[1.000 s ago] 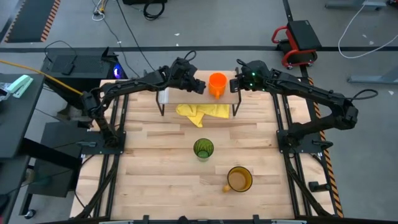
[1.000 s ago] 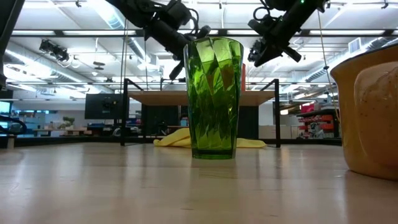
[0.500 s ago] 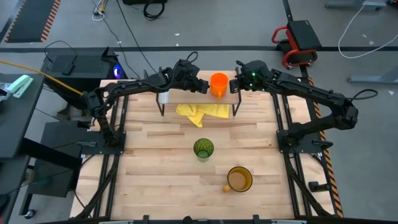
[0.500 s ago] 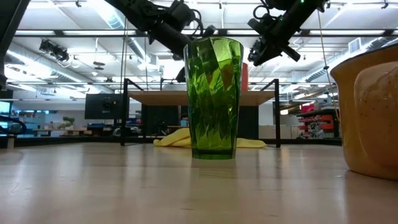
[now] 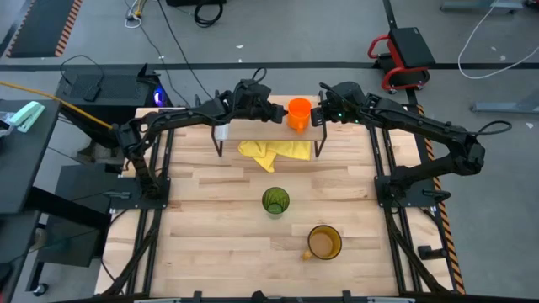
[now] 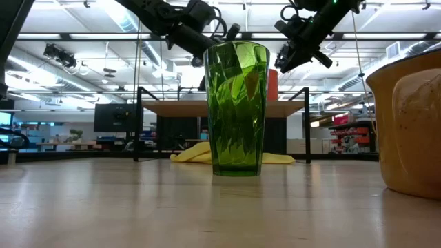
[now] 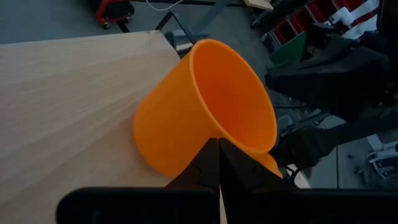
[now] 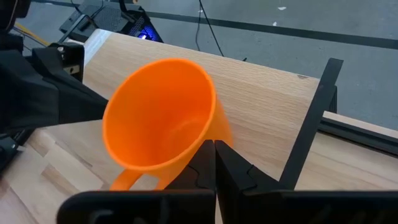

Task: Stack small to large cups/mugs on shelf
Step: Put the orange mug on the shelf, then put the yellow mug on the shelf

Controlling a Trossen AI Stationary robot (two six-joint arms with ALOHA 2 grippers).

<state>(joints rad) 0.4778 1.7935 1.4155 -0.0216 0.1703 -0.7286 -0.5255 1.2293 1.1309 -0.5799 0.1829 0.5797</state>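
Note:
The small orange mug (image 5: 298,113) stands on the shelf (image 5: 253,128) near its right end; in the low view only a sliver of the mug (image 6: 273,84) shows past the green tumbler (image 6: 238,109). My left gripper (image 5: 276,112), shut, is at the mug's left side. My right gripper (image 5: 319,116), also shut, is at its right side. The green tumbler (image 5: 275,200) stands upright mid-table. The amber mug (image 5: 324,242) stands nearer the table's near edge. My left gripper (image 7: 216,149) has its shut fingertips against the orange mug's outer wall (image 7: 180,149), just below the rim, coming level from the table's left; the mug's base stays on the shelf. My right gripper (image 8: 209,148) has its shut fingertips at the wall below the rim (image 8: 208,127), from the right; whether they touch, I cannot tell.
A crumpled yellow cloth (image 5: 274,151) lies on the table under and in front of the shelf. The shelf has black legs (image 5: 319,150) and a whitish strip (image 5: 221,131) at its left end. Bare tabletop (image 5: 210,227) lies to the left of the tumbler.
My left gripper has moved toward the table's right, up to the orange mug, staying shut. The mug has slid a little toward the right along the shelf top.

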